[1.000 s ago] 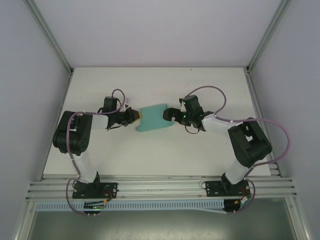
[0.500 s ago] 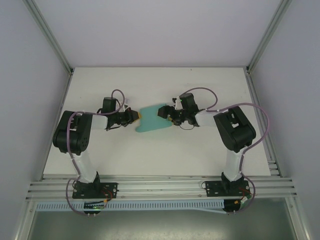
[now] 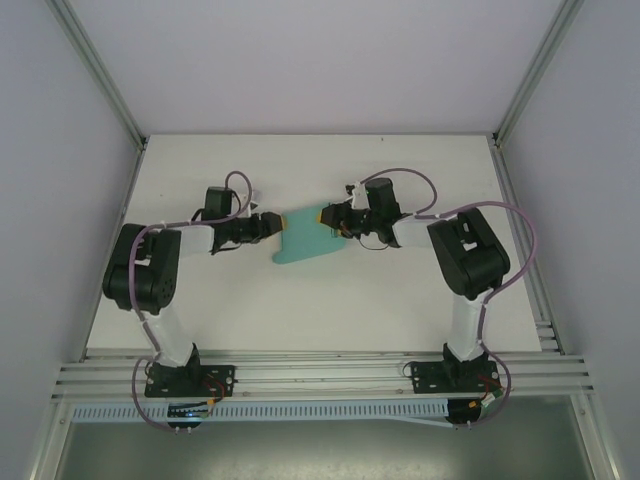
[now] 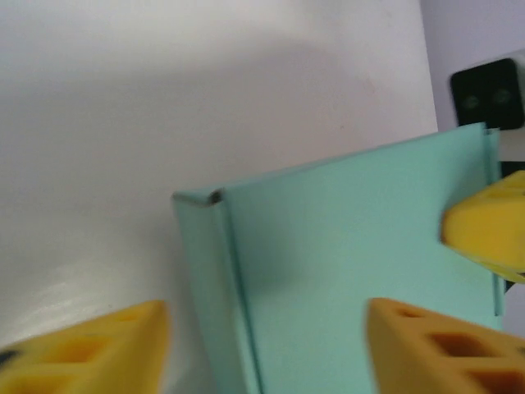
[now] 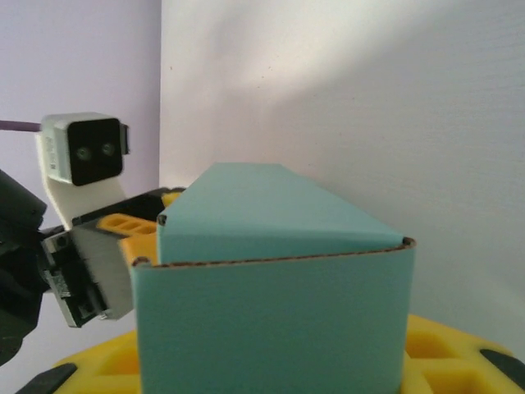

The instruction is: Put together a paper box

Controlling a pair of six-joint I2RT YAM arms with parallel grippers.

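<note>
Paper box, teal card, sits mid-surface between the two arms, a folded wall and crease along one edge in the left wrist view. Left end effector is at the box's left end with jaws wide: one yellow finger is clear of the folded edge with bare surface between, the other overlaps the box face, so it grips nothing. Right end effector is at the box's upper right corner; one of its yellow fingertips touches the far edge of the box. In the right wrist view a box panel stands right in front of the lens with yellow fingers low on either side. Cannot tell if they clamp it. The white-mounted camera of the left arm shows just behind the box.
</note>
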